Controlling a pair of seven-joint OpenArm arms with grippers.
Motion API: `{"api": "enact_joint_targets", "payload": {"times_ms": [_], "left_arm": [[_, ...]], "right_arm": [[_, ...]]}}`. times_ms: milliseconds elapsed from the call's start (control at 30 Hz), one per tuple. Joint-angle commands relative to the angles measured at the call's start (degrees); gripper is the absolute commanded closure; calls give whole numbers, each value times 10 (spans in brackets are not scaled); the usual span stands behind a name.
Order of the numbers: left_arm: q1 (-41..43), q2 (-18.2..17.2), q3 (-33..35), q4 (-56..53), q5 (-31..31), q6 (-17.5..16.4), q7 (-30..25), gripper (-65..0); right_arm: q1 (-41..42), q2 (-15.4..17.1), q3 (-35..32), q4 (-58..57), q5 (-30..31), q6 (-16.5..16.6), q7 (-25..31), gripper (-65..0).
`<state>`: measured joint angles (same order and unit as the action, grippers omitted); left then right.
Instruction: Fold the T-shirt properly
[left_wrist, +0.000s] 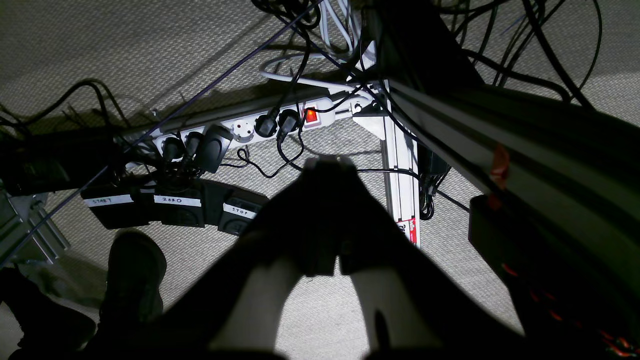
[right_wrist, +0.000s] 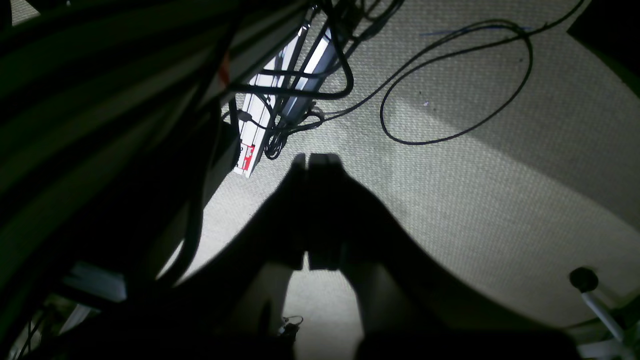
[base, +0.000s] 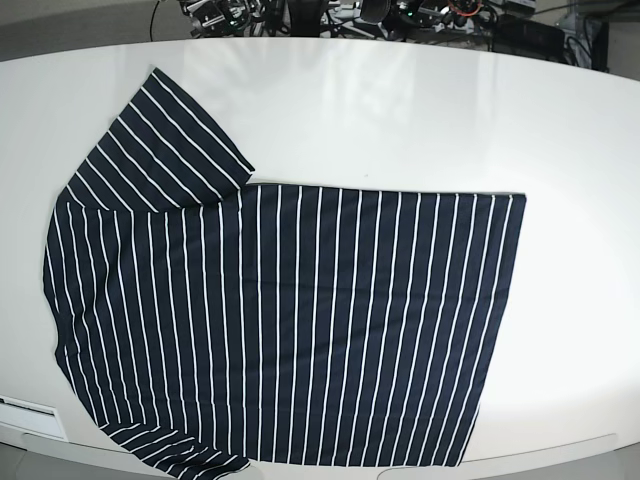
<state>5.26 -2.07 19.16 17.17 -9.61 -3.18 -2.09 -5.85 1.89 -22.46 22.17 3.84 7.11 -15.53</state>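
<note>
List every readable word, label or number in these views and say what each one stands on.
"START": white strip on the left black pedal.
"ZERO": white strip on the middle pedal.
"STOP": white strip on the right pedal.
Red-and-white sticker on the aluminium rail: too blurred to read.
T-shirt: no text.

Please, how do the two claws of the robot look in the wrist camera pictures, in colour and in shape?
Both appear mostly as dark silhouettes against the lit carpet. The left claw has two broad black fingers that taper to a blunt tip, with pale, whitish panels lower on each finger. The right claw has the same forked black shape; its lower panels look dimmer. No markings or cables on either can be made out.
</note>
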Motion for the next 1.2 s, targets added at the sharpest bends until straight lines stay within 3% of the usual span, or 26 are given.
{"api": "enact_joint_targets", "payload": {"times_ms": [0, 733, 933, 1167], "left_arm": [[3, 0, 2, 3, 4, 2, -4, 0], [3, 0, 2, 3, 23, 2, -4, 0], [3, 0, 2, 3, 23, 2, 5, 0], [3, 0, 2, 3, 24, 2, 9, 0]], "right_arm": [[0, 0, -2, 3, -1, 4, -2, 0], [0, 0, -2, 3, -1, 5, -2, 0], [0, 0, -2, 3, -24, 45, -2, 0], [0, 0, -2, 3, -24, 24, -3, 0]]}}
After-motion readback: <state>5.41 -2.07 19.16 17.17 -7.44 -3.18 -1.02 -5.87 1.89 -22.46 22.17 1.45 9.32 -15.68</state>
